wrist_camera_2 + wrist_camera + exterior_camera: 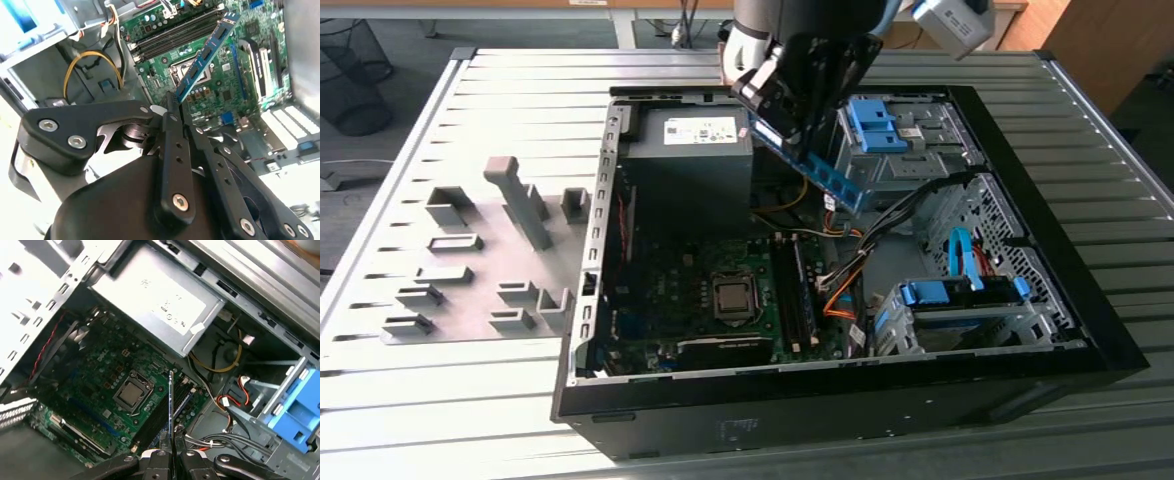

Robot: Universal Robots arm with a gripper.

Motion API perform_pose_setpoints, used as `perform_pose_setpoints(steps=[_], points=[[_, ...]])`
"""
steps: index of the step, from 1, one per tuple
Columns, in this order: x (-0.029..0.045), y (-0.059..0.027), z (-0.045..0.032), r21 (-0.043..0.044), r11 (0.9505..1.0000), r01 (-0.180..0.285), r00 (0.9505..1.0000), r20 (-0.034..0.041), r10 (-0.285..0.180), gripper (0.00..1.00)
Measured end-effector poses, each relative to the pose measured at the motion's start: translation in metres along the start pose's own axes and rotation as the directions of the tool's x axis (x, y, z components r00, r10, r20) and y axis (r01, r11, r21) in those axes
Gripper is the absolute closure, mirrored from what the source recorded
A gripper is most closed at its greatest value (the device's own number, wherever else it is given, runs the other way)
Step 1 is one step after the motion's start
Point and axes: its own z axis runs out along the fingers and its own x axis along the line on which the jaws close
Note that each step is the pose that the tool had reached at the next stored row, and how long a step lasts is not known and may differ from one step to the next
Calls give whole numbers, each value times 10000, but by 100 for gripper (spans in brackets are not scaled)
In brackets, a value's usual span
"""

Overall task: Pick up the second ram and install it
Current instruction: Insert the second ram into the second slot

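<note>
1. Gripper clamped tight on the second ram near its middle, fingers pinching the stick between them.
2. Second ram in the air above the open PC case, tilted, one end pointing down toward the motherboard; edge-on in the first wrist view.
3. In the exterior view, gripper sits to the right of the power supply, near the blue drive-bay clip.
4. Memory slots beside the CPU socket, well below the stick.
</note>
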Motion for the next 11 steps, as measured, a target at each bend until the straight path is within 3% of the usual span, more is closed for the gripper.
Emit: perform_pose_setpoints(steps=[5,11], points=[[0,0,17,14,9960,-892,9960,16,892,86],[1,-1,38,29,9803,-1974,9803,36,1974,86]])
